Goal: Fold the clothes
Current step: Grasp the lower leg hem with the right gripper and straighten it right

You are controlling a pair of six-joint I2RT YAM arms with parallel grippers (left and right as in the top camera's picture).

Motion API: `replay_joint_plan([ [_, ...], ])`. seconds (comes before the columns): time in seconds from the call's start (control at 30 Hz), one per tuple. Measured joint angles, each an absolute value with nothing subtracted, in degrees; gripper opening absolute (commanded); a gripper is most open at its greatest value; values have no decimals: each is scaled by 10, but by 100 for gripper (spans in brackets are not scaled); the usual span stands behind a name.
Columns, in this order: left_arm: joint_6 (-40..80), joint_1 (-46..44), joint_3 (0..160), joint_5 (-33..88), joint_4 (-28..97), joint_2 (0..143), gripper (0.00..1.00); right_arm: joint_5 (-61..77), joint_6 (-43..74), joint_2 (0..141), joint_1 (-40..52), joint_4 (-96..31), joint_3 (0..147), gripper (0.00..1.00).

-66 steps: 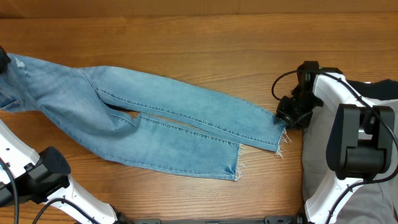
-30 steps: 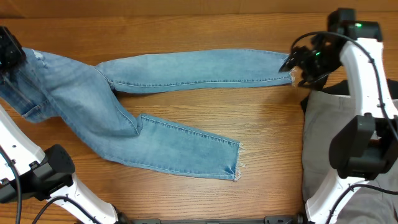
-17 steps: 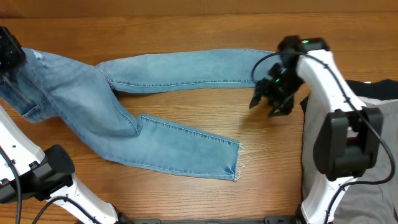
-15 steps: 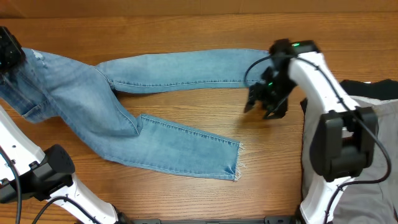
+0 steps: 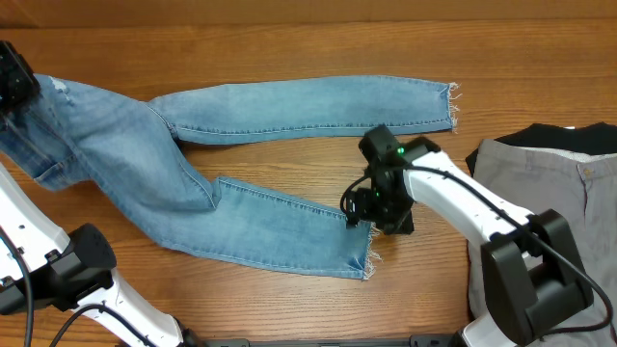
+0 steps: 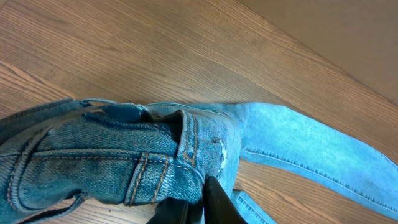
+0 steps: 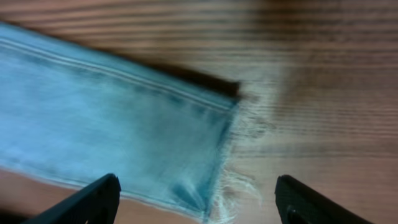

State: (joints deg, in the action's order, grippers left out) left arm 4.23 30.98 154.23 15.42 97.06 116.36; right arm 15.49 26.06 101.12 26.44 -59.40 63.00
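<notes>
Light blue denim jeans [image 5: 193,164] lie spread on the wooden table, one leg stretched to the far right, the other angled toward the front with a frayed hem [image 5: 366,253]. My left gripper [image 6: 198,205] is shut on the jeans' waistband [image 6: 155,168] at the far left edge [image 5: 14,82]. My right gripper [image 5: 371,214] is open, hovering at the near leg's frayed hem [image 7: 227,143], its fingers [image 7: 196,202] wide on either side. Grey trousers [image 5: 540,193] and a black garment [image 5: 569,138] lie at the right.
The other leg's frayed hem [image 5: 451,106] lies at the far right, near the grey trousers. Bare wood table [image 5: 289,48] runs along the back. The arm bases stand at the front left [image 5: 77,265] and front right [image 5: 530,280].
My right gripper let go of the far leg's hem, left it stretched out to the right, and moved down and left to the near leg's hem. The left gripper has held still.
</notes>
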Motion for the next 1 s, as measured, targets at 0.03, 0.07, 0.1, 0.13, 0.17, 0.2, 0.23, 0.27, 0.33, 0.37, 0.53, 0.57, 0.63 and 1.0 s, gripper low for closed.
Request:
replay_joint_plan([
  [0.03, 42, 310, 1542, 154, 971, 1164, 10, 160, 265, 1012, 262, -569, 609, 81],
  [0.07, 42, 310, 1542, 154, 971, 1164, 11, 163, 267, 1012, 260, -551, 593, 79],
  [0.1, 42, 310, 1542, 154, 971, 1164, 11, 167, 268, 1012, 259, -538, 580, 76],
  [0.13, 42, 310, 1542, 154, 971, 1164, 11, 170, 269, 1012, 259, -528, 572, 70],
  [0.17, 42, 310, 1542, 154, 971, 1164, 11, 174, 269, 1012, 259, -522, 567, 65],
  [0.2, 42, 310, 1542, 154, 971, 1164, 11, 178, 269, 1012, 259, -517, 564, 61],
  [0.23, 42, 310, 1542, 154, 971, 1164, 11, 181, 270, 1012, 259, -514, 563, 57],
  [0.27, 42, 310, 1542, 154, 971, 1164, 11, 184, 269, 1012, 259, -510, 562, 53],
  [0.33, 42, 310, 1542, 154, 971, 1164, 11, 192, 268, 1012, 259, -502, 560, 45],
  [0.37, 42, 310, 1542, 154, 971, 1164, 11, 197, 266, 1012, 259, -499, 559, 37],
  [0.53, 42, 310, 1542, 154, 971, 1164, 11, 211, 259, 1012, 259, -495, 559, 4],
  [0.57, 42, 310, 1542, 154, 971, 1164, 12, 209, 259, 1012, 257, -498, 559, 4],
  [0.63, 42, 310, 1542, 154, 971, 1164, 13, 198, 263, 1012, 250, -517, 561, 4],
  [1.0, 40, 310, 1542, 155, 969, 1163, 27, 46, 296, 977, 16, -713, 785, 4],
])
